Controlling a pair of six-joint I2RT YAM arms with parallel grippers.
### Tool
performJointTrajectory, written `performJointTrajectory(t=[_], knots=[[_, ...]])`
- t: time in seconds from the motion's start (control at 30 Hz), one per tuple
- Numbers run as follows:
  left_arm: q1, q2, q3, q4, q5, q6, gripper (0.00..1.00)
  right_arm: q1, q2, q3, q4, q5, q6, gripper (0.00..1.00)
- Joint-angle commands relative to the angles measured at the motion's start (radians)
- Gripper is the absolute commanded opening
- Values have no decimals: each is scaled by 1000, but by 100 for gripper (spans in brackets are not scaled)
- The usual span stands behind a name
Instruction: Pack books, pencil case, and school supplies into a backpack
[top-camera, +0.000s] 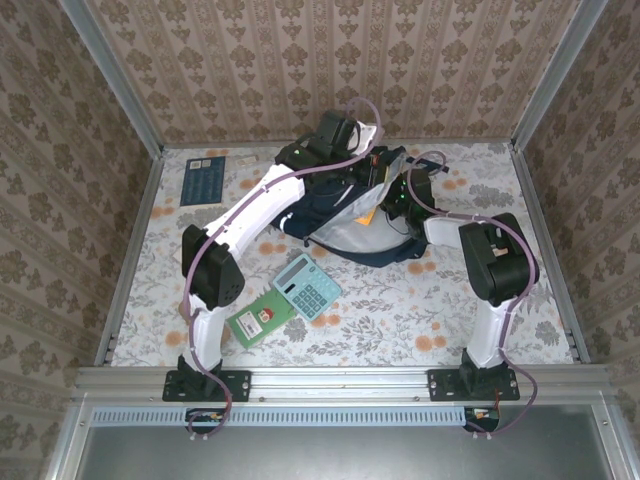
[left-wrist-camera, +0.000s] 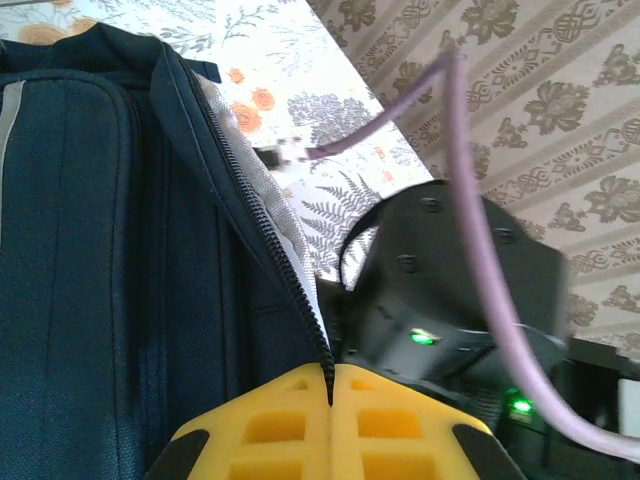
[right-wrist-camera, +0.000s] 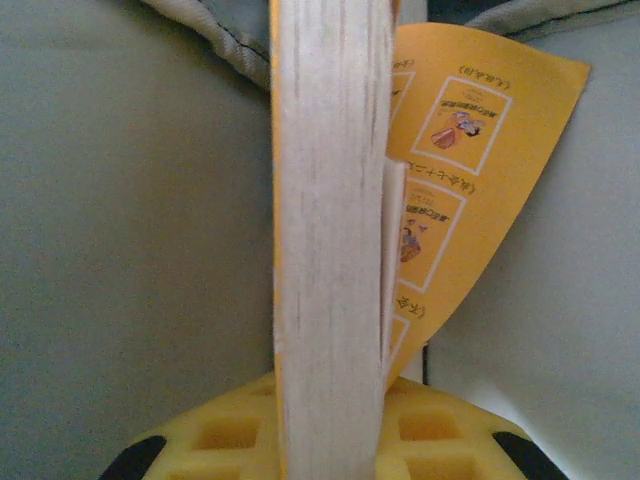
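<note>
The navy backpack (top-camera: 345, 215) lies at the table's middle back with its mouth open. My left gripper (left-wrist-camera: 330, 400) is shut on its zipper edge (left-wrist-camera: 290, 290) and holds the flap up. My right gripper (right-wrist-camera: 330, 425) is shut on the orange-yellow book (right-wrist-camera: 330, 220), whose page edge faces the camera between walls of grey lining (right-wrist-camera: 120, 250). From above, that book (top-camera: 368, 214) pokes from the backpack's mouth at the right gripper (top-camera: 386, 205). On the table lie the light blue calculator (top-camera: 308, 285), a small green book (top-camera: 260, 320) and a dark blue book (top-camera: 207, 180). The pencil case is out of view.
A small white card (top-camera: 247, 158) lies near the back edge beside the dark blue book. The right arm's black wrist (left-wrist-camera: 440, 300) sits close to my left gripper. Metal rails and patterned walls (top-camera: 60, 200) enclose the table.
</note>
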Motion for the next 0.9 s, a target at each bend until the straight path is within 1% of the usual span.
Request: performJointTrajectory(t=[0.0,0.07,0.13,0.2,0.27,0.33,0.37,0.47,0.57,0.63,0.77,0.87], knots=[[-7,-92,12,99,108,8,0,31,41,104,93,36,29,6],[-8,-94,6,108,115,-1,0,47,70,146,46,55,31,18],[-8,-98,-3,110,111,-2,0,54,87,175,12,56,15,18],[-6,-107,-17,114,105,-4,0,58,86,178,-18,56,3,22],[-1,-114,-38,123,97,-12,0,55,66,159,-40,55,-18,38],[8,-115,-48,127,92,-25,0,47,34,139,-91,55,-52,48],[11,-114,-54,128,88,-29,0,42,16,125,-111,51,-69,51],[21,-115,-71,135,69,-41,0,26,-40,85,-166,50,-109,55],[30,-112,-84,142,58,-50,0,10,-109,60,-274,52,-172,59],[37,-108,-90,145,58,-59,0,0,-149,39,-315,52,-204,62],[44,-108,-118,163,71,-69,0,-27,-238,-35,-352,42,-229,62],[47,-106,-133,164,65,-73,0,-42,-316,-86,-389,38,-254,61]])
